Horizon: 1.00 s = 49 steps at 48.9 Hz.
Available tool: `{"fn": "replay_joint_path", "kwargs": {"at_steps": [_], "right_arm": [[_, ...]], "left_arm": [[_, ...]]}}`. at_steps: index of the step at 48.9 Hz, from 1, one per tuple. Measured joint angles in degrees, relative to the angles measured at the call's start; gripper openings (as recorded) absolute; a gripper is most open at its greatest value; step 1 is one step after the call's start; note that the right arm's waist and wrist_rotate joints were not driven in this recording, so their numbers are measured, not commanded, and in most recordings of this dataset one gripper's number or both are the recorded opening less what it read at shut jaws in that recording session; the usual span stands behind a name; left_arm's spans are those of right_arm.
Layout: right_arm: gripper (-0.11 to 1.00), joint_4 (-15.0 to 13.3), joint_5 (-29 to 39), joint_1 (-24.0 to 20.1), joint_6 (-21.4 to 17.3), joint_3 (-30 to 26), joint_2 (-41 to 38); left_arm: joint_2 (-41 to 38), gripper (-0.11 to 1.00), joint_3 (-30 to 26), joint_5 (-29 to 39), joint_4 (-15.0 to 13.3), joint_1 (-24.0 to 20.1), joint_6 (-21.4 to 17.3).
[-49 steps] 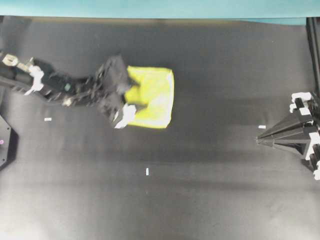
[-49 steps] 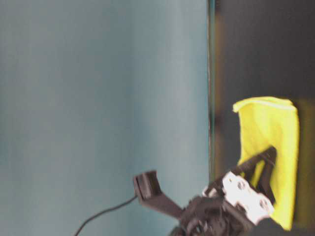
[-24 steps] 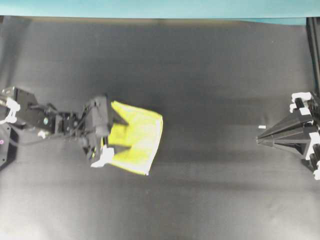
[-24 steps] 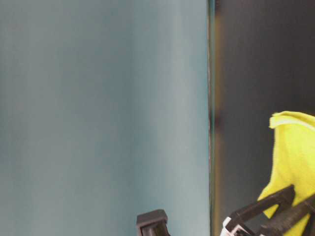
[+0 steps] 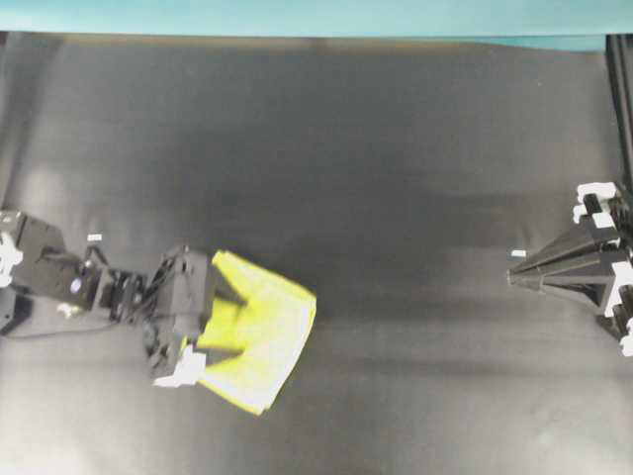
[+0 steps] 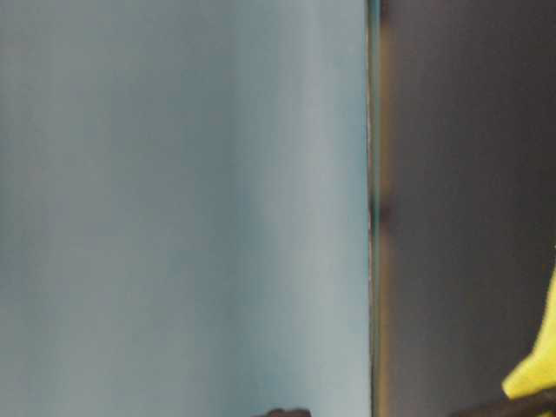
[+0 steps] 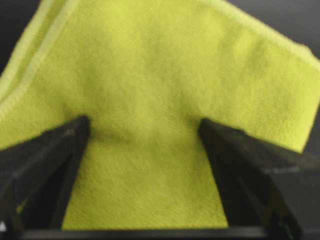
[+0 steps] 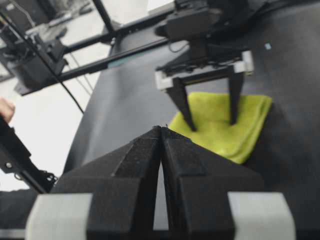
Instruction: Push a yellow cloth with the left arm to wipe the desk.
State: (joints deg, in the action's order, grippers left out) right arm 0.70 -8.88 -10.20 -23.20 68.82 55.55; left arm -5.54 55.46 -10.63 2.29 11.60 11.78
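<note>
The yellow cloth lies flat on the black desk at the near left, turned a little askew. My left gripper is open, with both fingertips pressed down on the cloth's left half. The left wrist view shows the cloth filling the frame, with the left gripper spread wide on it. My right gripper is shut and empty at the far right, well away from the cloth. The right wrist view shows the right gripper, the cloth and the left gripper.
A teal border strip runs along the desk's far edge. Small white tape marks sit at the left and near the right gripper. The table-level view shows only a sliver of cloth.
My left gripper has slid the cloth toward the near left of the desk, and the cloth has turned slightly. The right arm has not moved.
</note>
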Motion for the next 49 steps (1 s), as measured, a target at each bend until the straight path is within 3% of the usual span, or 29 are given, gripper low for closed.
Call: {"fn": "replay_joint_path", "kwargs": {"at_steps": [24, 37, 49], "right_arm": [[0.00, 0.00, 0.00, 0.00, 0.00, 0.00, 0.00], [0.00, 0.00, -0.26, 0.00, 0.09, 0.00, 0.09], [0.00, 0.00, -0.26, 0.00, 0.09, 0.00, 0.09]], "left_arm": [[3.25, 0.86, 0.70, 4.57, 0.18, 16.26, 6.42], [4.83, 0.86, 1.32, 5.36, 0.26, 17.40, 6.24], [11.16, 0.86, 3.25, 6.77, 0.18, 16.35, 2.02]]}}
